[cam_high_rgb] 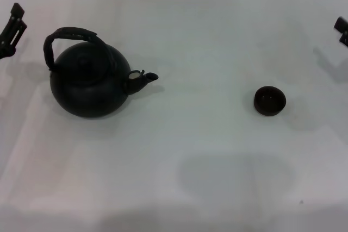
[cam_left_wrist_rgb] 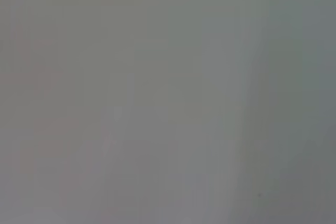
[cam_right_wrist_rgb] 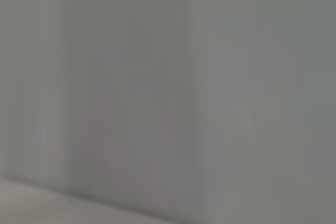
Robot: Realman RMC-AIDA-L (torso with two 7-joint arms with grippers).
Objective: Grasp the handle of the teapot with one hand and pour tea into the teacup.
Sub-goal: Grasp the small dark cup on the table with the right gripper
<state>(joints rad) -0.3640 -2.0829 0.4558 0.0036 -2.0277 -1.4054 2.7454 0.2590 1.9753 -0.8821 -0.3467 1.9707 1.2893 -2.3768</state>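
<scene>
Whether either set of jaws is spread cannot be told. The left gripper (cam_high_rgb: 12, 25) is seen just left of the round matte-black teapot (cam_high_rgb: 89, 82), nearer its arched black wrapped handle (cam_high_rgb: 70, 35) than the right gripper (cam_high_rgb: 341, 30). The spout is turned toward the small dark handleless teacup (cam_high_rgb: 269, 100), well apart to the teapot's right.

Only slivers of the robot show in the head view: the left arm's black, angular, blocky gripper (cam_high_rgb: 12, 28) at one edge. The right arm's black, boxy gripper (cam_high_rgb: 342, 30) is cropped at the other edge.
</scene>
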